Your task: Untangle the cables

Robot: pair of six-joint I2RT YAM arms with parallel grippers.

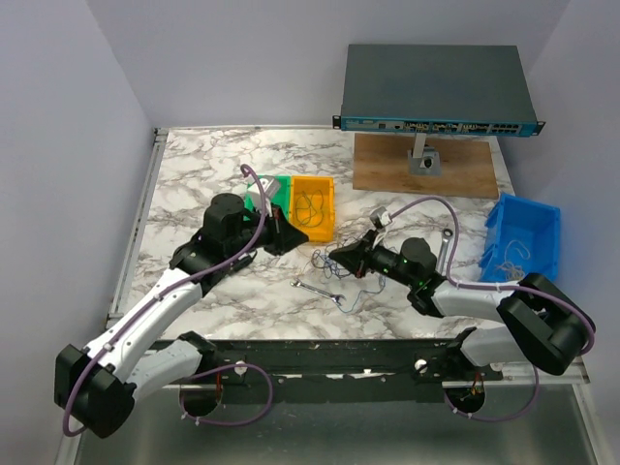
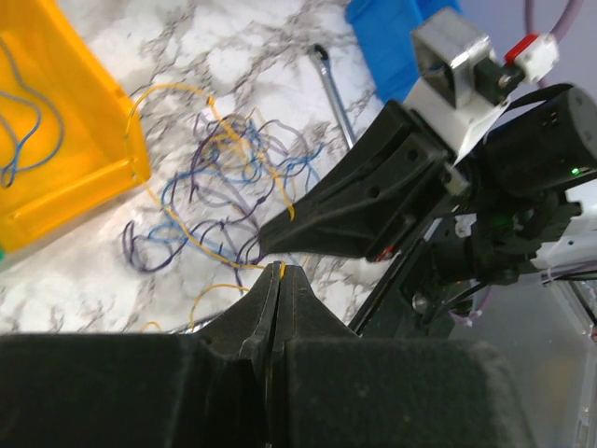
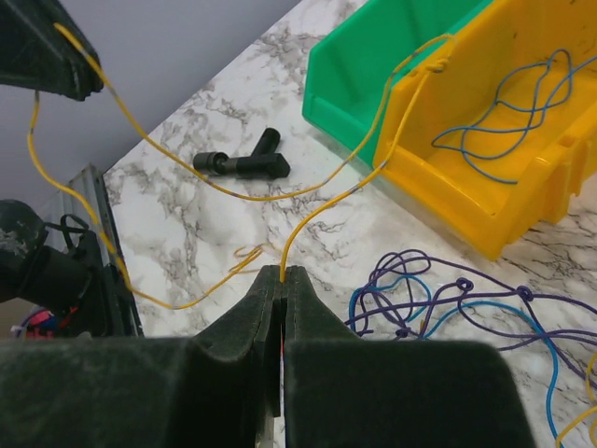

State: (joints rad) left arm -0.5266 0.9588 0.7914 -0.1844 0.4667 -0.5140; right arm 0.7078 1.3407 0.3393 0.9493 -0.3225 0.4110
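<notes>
The left gripper [image 2: 280, 272] and right gripper [image 3: 283, 273] are each pinching the yellow wire [image 3: 252, 198], which is stretching toward eleven o'clock from the right's tips.

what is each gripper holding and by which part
Both pinch a yellow wire, seemingly one strand: the left gripper mid-length, the right gripper further along, whether at an end cannot be told.
</notes>
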